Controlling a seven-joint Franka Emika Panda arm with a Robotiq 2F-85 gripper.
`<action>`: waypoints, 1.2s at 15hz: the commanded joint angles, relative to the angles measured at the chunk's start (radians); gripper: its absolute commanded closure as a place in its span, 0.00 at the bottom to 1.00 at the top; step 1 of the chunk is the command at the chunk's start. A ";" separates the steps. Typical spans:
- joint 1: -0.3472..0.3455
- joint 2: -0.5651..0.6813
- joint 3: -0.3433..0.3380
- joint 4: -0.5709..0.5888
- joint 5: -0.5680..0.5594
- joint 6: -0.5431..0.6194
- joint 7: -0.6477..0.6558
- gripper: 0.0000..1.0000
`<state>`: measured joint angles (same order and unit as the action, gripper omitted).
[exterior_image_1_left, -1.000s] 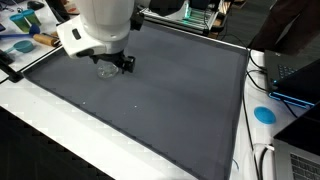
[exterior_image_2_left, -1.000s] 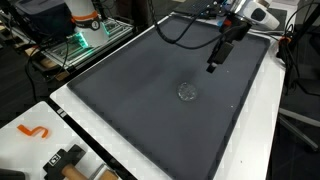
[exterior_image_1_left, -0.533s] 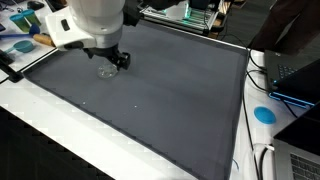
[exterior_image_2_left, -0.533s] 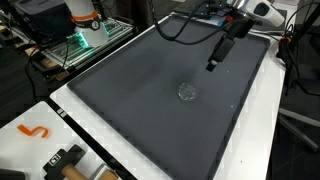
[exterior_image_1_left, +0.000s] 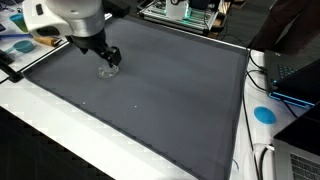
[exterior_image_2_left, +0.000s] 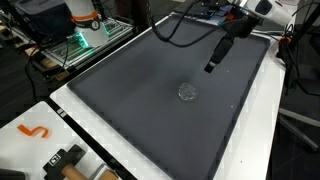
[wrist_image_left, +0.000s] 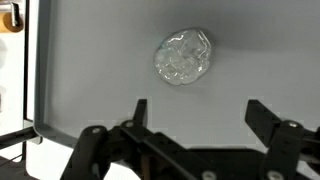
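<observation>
The biggest thing I see is the desk (exterior_image_1_left: 60, 122), white-edged, w/ a dark grey mat (exterior_image_1_left: 175, 95) covering nearly all its top. Next is the arm (exterior_image_1_left: 72, 14): its white body fills the upper corner of an ext. view and hides the mat's edge behind it. A wire rack (exterior_image_2_left: 88, 42) w/ a green glow stands past the desk's end, and a laptop (exterior_image_1_left: 297, 73) sits off one side. Smaller bits lie on the white border: a black tool (exterior_image_2_left: 64, 158), a blue round disc (exterior_image_1_left: 264, 114) and an orange S-shaped hook (exterior_image_2_left: 33, 131). All are well apart from the jaws. A black cable (exterior_image_2_left: 172, 33) loops from the arm over the mat's far part.

The jaws hang above the mat, spread wide, pinching nothing. In the wrist view both fingertips (wrist_image_left: 140, 108) show, w/ only bare mat btw them and the plastic lump (wrist_image_left: 183, 57). It's small, clear, crumpled and roundish, and its wrinkles glint. It lies alone on the mat near the jaws without touching them, approx. centred ahead of their gap.
</observation>
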<state>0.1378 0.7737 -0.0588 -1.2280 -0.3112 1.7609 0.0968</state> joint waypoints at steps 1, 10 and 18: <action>-0.069 -0.026 0.025 -0.009 0.104 -0.002 -0.021 0.00; -0.251 -0.101 0.027 -0.100 0.349 0.124 -0.075 0.00; -0.414 -0.163 0.039 -0.271 0.608 0.242 -0.215 0.00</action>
<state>-0.2185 0.6672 -0.0470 -1.3834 0.2068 1.9546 -0.0600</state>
